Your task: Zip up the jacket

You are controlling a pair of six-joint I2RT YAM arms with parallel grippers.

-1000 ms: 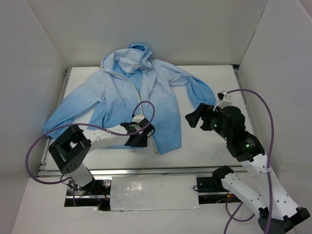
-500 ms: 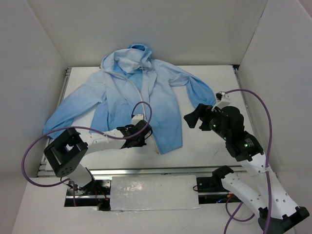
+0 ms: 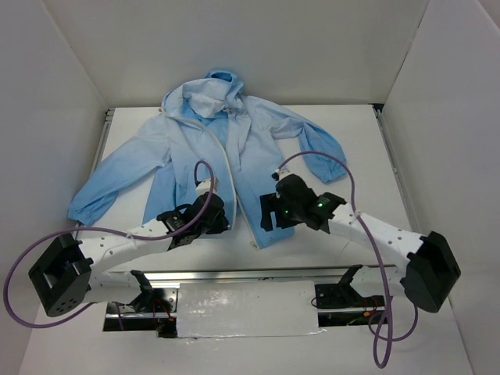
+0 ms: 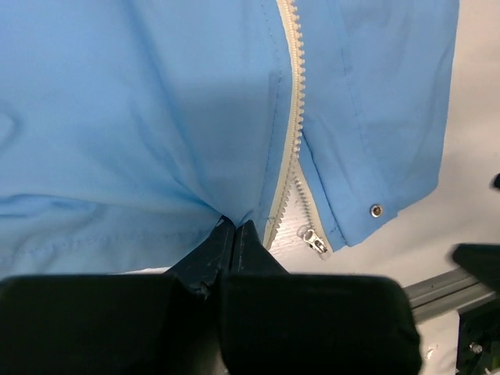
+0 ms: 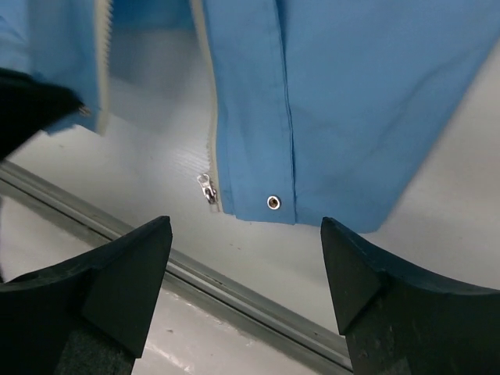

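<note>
The jacket point(image 3: 258, 168) is plain light blue, fading paler toward the shoulders. Its zipper point(image 4: 293, 94) is cream-white, and the hem snap point(image 5: 273, 202) is silver. The left tool point(image 4: 234, 234) and right tool point(image 5: 246, 226) are black. The surface point(image 3: 359, 133) is white.

A white table point(image 3: 363, 129) stands between white walls point(image 3: 47, 117), with a metal rail point(image 3: 250, 273) along its near edge.

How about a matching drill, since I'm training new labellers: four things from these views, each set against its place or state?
1 left gripper
2 right gripper
3 zipper slider
4 hood

A open
B at the far end of the table
C shut on the jacket hem
D at the bottom end of one zipper tape, teeth unjoined

Pairs: 1-C, 2-A, 3-D, 4-B
</note>
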